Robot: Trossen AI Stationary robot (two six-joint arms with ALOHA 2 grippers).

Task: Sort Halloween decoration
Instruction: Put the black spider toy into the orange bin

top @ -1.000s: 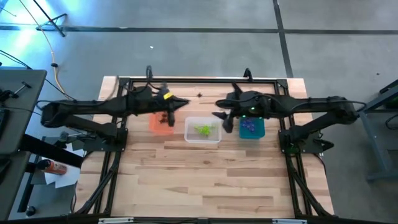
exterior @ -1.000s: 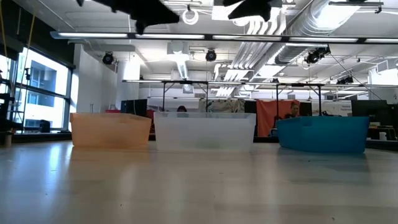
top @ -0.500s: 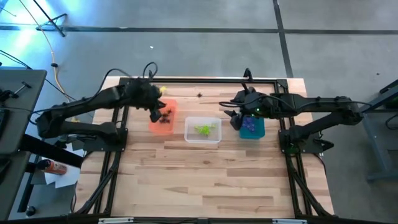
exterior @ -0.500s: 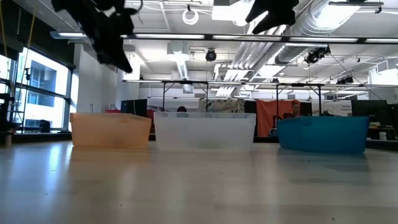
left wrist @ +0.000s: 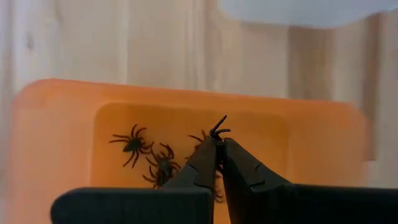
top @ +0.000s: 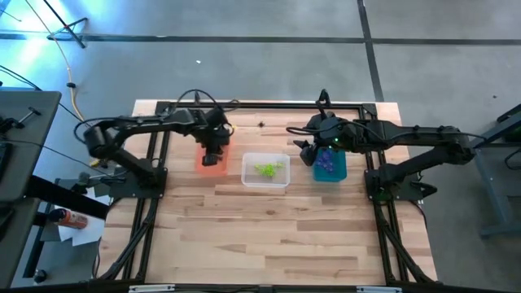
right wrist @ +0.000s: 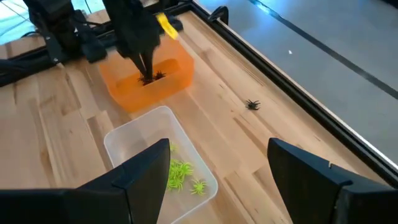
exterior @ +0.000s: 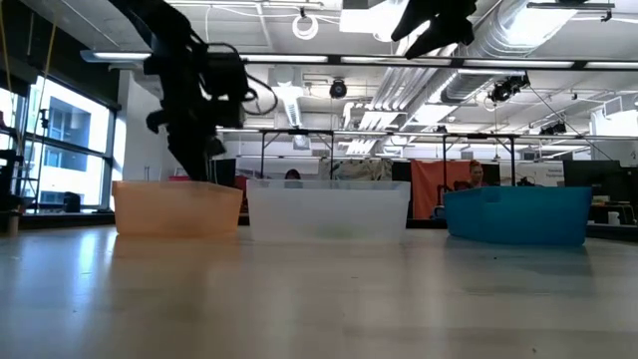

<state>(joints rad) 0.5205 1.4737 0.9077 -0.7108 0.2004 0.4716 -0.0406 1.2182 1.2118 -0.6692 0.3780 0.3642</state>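
Observation:
Three bins stand in a row at the table's far side. The orange bin (top: pixel 213 159) holds black spiders (left wrist: pixel 132 144). Lime green ones (top: pixel 266 169) lie in the clear bin (top: pixel 265 181), and purple ones (top: pixel 327 165) in the teal bin (top: pixel 332 172). My left gripper (left wrist: pixel 219 142) points down into the orange bin, shut on a black spider. My right gripper (right wrist: pixel 217 186) hangs open high over the teal bin's left edge, nothing between its fingers. One more black spider (right wrist: pixel 252 104) lies on the bare table behind the bins. My left gripper pinches a black spider (left wrist: pixel 217 129) between its two fingertips; only a few legs stick out past the tips. The fingers come from above, slanting steeply down into the orange bin. The spider hangs at the tips above the bin's floor (left wrist: pixel 261 143).
A black frame (top: pixel 260 106) runs along the table's far edge and down both sides. Bare wooden tabletop (top: pixel 269 236) stretches from the bins to the near edge.
My left gripper has drawn back toward the table's left, tipped from near level to steeply downward, and sunk until its tips reach into the orange bin. My right gripper has shifted slightly toward the teal bin.

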